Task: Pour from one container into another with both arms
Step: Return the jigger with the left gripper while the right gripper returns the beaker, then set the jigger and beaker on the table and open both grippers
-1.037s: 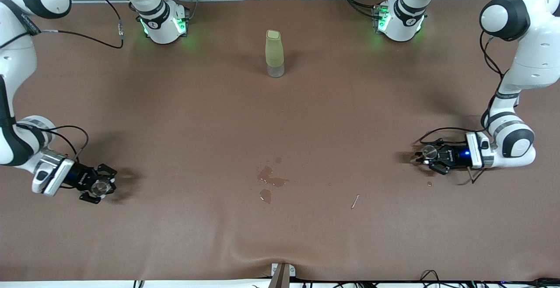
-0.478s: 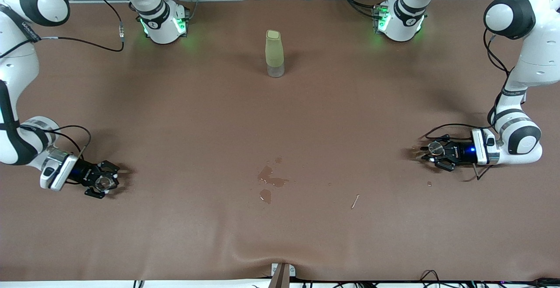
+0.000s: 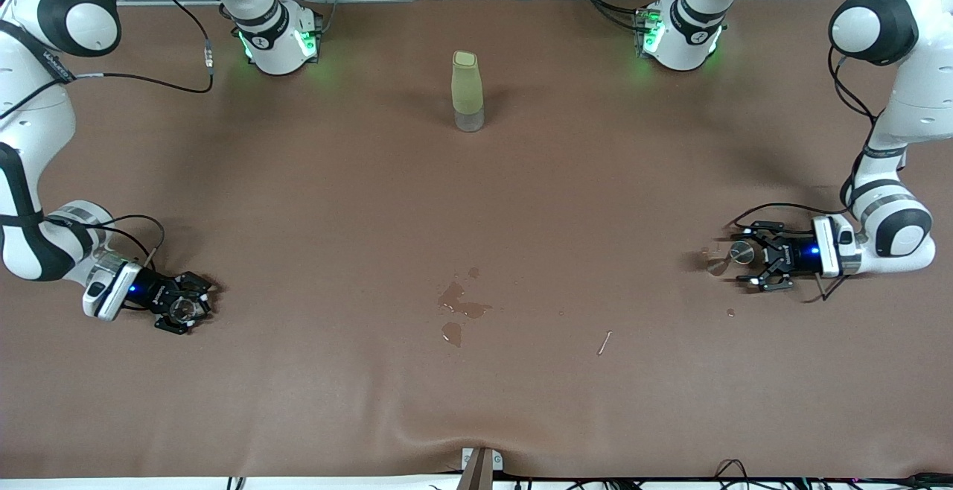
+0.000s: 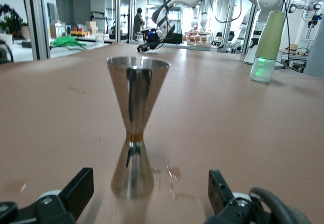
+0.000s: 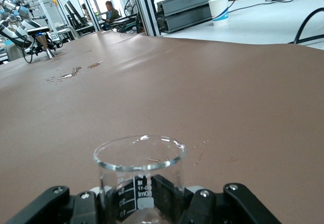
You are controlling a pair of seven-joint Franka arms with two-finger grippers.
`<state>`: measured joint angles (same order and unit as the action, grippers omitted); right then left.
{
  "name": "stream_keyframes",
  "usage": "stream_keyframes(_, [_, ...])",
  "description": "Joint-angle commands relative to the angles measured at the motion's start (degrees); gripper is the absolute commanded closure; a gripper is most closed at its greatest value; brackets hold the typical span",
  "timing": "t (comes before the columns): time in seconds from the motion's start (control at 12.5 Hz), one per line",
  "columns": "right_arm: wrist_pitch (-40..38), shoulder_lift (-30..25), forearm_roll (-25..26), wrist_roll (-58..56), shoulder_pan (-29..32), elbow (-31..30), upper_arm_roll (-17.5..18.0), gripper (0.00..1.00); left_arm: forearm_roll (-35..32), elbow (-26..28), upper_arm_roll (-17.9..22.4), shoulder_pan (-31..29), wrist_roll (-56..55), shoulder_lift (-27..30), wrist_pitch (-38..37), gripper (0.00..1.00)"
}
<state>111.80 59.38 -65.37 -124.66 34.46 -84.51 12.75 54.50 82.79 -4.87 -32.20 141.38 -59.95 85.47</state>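
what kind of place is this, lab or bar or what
Most likely a robotics lab: two white arms are bolted to a brown-covered table, metal frames and other workbenches stand around it, and the only barware is a steel jigger and a glass beaker.

Brown-covered table [image 3: 313,199] carrying a tall pale-green bottle [image 3: 467,91], upright near the arm bases; wet patches [image 3: 460,305] at mid-table; a metal jigger [image 3: 740,252] standing at the left arm's end; a small streak of liquid.
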Motion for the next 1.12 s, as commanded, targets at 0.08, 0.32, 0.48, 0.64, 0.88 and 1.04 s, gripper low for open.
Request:
stream_keyframes(0.08, [-0.79, 1.62, -1.87, -3.03, 0.08, 1.72, 1.05, 1.00, -3.16, -0.25, -0.14, -1.99, -3.65, 1.23, -1.88, 0.00])
stream_keyframes(0.32, [-2.36, 1.62, -2.30, -3.75, 0.08, 2.16, 1.23, 0.00, -4.40, -1.14, -0.05, -2.69, -5.93, 1.41, -2.50, 0.00])
stream_keyframes(0.48, [-3.43, 0.57, -2.31, -3.05, 0.35, 2.33, 1.23, 0.00, -5.28, -1.14, 0.47, -2.78, -7.52, 2.20, -2.94, 0.00])
stream_keyframes(0.64, [-5.18, 0.04, -2.31, -2.87, 0.61, 2.33, 1.23, 0.00, -7.81, -1.83, 1.71, -2.78, -12.42, 4.12, -3.91, 0.00])
stream_keyframes(0.88, [-6.24, -0.14, -2.05, -2.87, 1.23, 2.33, 1.23, 0.00, -13.53, -6.23, 1.53, -2.69, -27.43, 8.25, -4.88, 0.00])
stream_keyframes(1.04, [-6.51, -1.45, -1.78, -2.43, 1.23, 2.25, 1.14, 0.00, -13.72, -6.32, 0.92, -2.60, -34.13, 9.49, -4.88, 0.00])
